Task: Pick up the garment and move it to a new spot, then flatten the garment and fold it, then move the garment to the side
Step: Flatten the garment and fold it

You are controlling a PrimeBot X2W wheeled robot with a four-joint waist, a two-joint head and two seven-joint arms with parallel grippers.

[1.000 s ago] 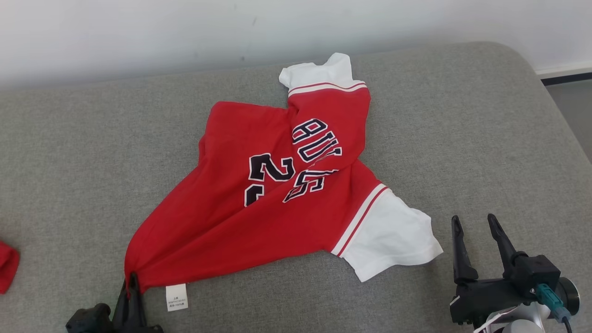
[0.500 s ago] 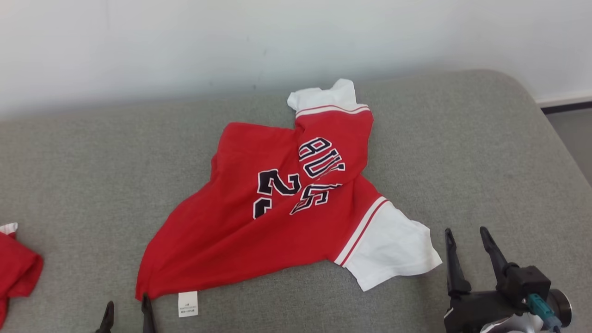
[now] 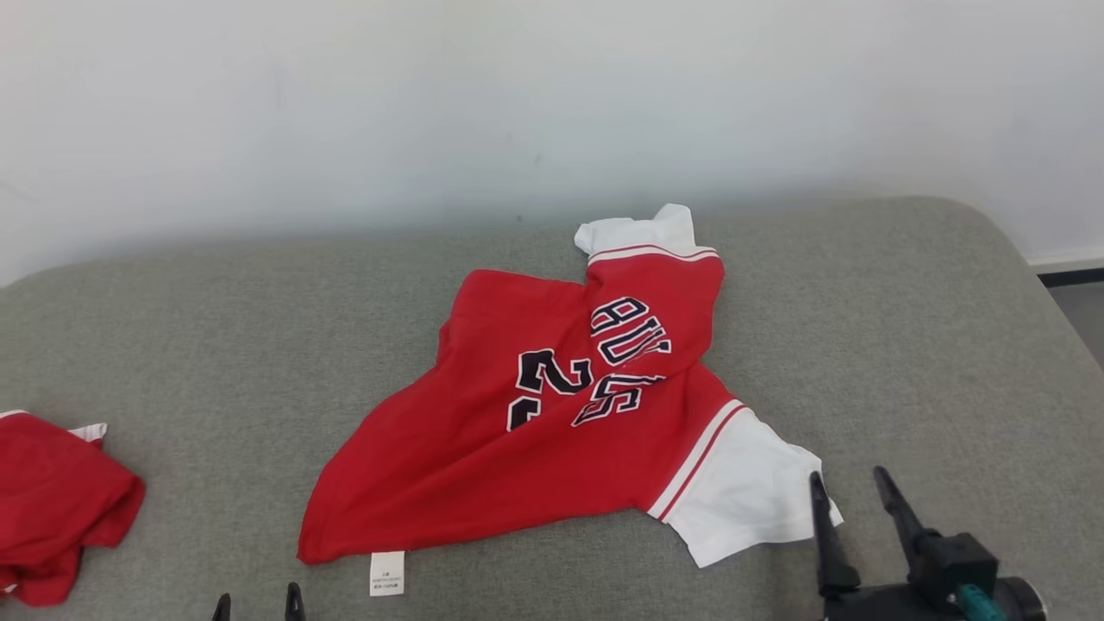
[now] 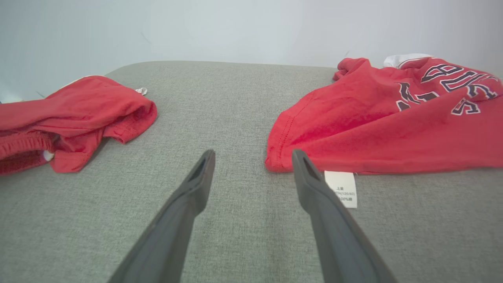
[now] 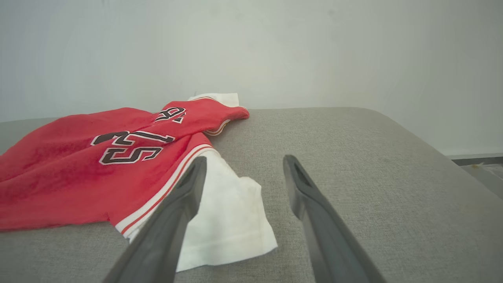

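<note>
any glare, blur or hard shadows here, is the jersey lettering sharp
Head view: soft even light, no glare, jersey lettering sharp. Left wrist view: left gripper looms large, slightly soft; care label print barely legible. Right wrist view: right gripper likewise; white sleeve not blown out.

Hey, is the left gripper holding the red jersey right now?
No, the left gripper is open over bare cushion, with the red jersey lying loose beside it.

jersey point(image 4: 377, 129): red, rumpled, lettering up
left gripper point(image 4: 253, 155): spread, empty, just beside jersey's hem corner
care tag point(image 4: 341, 188): white, at jersey's hem
other red garment point(image 4: 74, 118): well left of jersey
</note>
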